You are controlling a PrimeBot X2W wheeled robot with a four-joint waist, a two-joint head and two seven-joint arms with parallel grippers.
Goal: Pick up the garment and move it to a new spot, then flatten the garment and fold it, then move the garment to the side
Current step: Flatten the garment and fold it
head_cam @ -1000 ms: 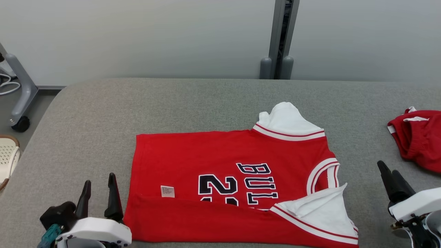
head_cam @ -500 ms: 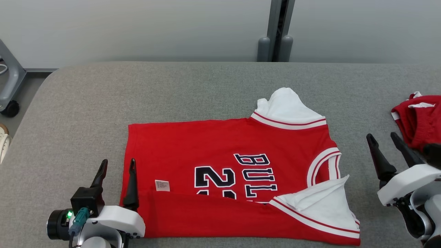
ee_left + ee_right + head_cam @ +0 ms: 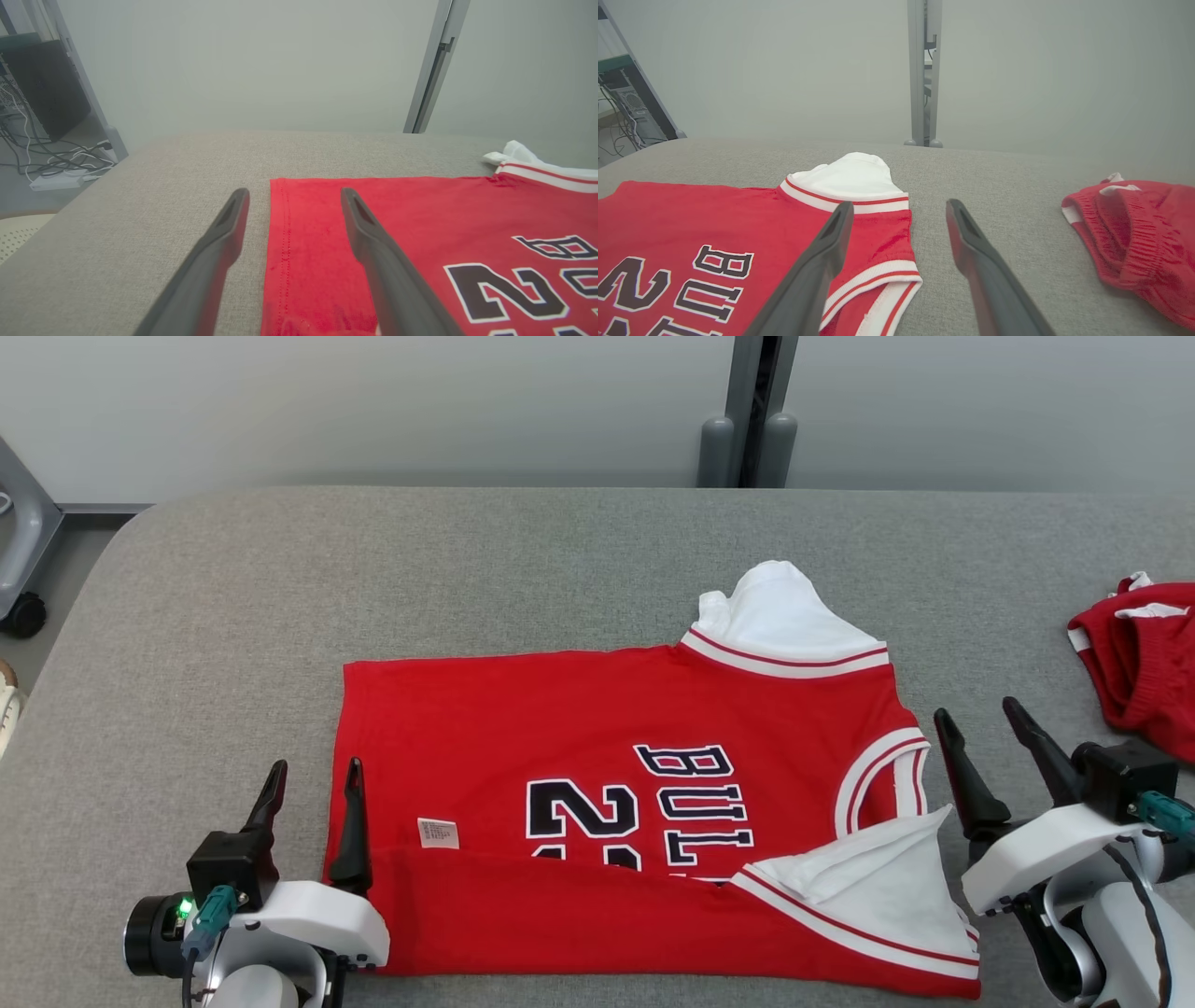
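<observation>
- Lying flat near the front of the grey worktop (image 3: 467, 569) is the red garment (image 3: 560, 719), a basketball jersey turned sideways with its dark lettering and number facing up
- Its near long edge is folded over the body and hides the lower part of the number
- A small white label (image 3: 438, 833) sits just beside that fold
- The left tool (image 3: 316, 765) stands open at the hem end, one finger over red cloth and the other over bare worktop, gripping nothing; I cannot tell whether it touches the fabric
- The right tool (image 3: 977, 709) is open too, empty, just beside the striped armhole end
- Crumpled red shorts (image 3: 1144, 663) lie well apart at the worktop's right edge
</observation>
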